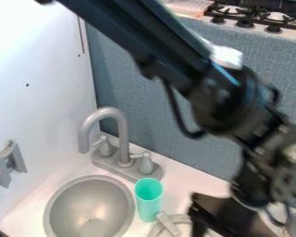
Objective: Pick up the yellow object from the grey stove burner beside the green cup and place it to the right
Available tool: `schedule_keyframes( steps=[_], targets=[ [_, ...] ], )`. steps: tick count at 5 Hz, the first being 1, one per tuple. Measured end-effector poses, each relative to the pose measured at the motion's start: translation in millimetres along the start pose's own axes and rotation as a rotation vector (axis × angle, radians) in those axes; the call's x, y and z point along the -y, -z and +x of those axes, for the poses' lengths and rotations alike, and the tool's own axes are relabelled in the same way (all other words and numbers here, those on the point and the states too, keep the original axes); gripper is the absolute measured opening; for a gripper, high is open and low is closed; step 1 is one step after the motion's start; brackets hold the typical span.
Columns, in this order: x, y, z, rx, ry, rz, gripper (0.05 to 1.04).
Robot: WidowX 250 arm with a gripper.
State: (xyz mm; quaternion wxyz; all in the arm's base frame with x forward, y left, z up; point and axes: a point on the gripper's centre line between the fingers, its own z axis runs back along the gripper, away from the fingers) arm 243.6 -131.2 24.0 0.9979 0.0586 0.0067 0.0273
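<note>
1. Arm [175, 60]: black, it enters from the top edge and slants down across the view to the lower right.
2. White wall [39, 69]: it stands along the left side.
3. Blue-grey wall [163, 125]: it meets the white wall in an upright corner and runs behind the tap and the arm.
4. Worktop [181, 185]: white, it fits into that corner and carries the tap, the cup and the pan.
5. Stove [249, 18]: beyond the blue-grey wall, at the upper right, with black grates and a row of dark knobs.
6. Sink [70, 199]: a round grey bowl set into the worktop at the lower left.
7. End effector [218, 213]: black, low at the lower right, just right of the pan. Whether it is open, closed or gripping something, I cannot tell.
8. Tap [122, 139]: grey, behind the sink, with a curved spout and two handles on one base.
9. Pan [182, 228]: grey and round, at the bottom edge, partly hidden by the end effector. Its handle points toward the foot of the cup.
10. Cup [148, 201]: teal and upright, between the sink and the pan, its open mouth up.
11. Bracket [8, 164]: grey, on the white wall.
</note>
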Motion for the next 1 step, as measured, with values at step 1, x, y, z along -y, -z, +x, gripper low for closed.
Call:
schedule_keyframes(
  steps=[1],
  targets=[
    [-35.4, 1.9, -5.5, -0.002, -0.060, 0.035, 1.000]
  ],
)
